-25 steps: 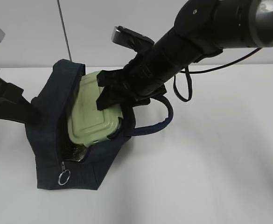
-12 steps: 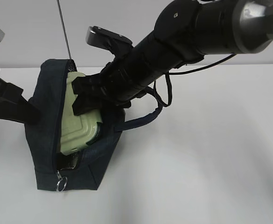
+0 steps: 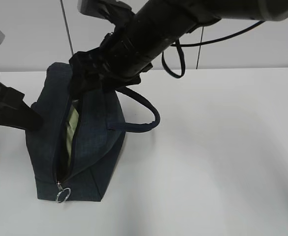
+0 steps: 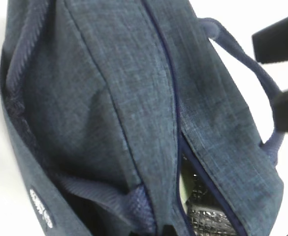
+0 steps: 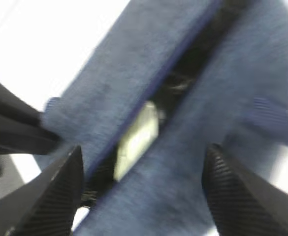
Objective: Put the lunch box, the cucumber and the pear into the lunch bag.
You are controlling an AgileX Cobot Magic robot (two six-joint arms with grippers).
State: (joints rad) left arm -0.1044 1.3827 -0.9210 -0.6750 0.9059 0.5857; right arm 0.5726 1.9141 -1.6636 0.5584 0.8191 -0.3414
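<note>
The lunch bag [image 3: 84, 142] stands on the white desk [image 3: 222, 157] at about 9 o'clock in the exterior view, its top zipper slit open; the lunch box [image 3: 72, 129] sits inside, only a pale green sliver showing through the slit; the ring pull [image 3: 63, 195] hangs at the bag's 6 o'clock end and the strap handle [image 3: 144, 110] loops out toward 3 o'clock; the right tool [image 5: 141, 189] hovers over the slit, fingers [image 5: 55, 196] spread wide and empty; the left tool [image 3: 28, 118] touches the bag's 9 o'clock side, its grip unclear.
</note>
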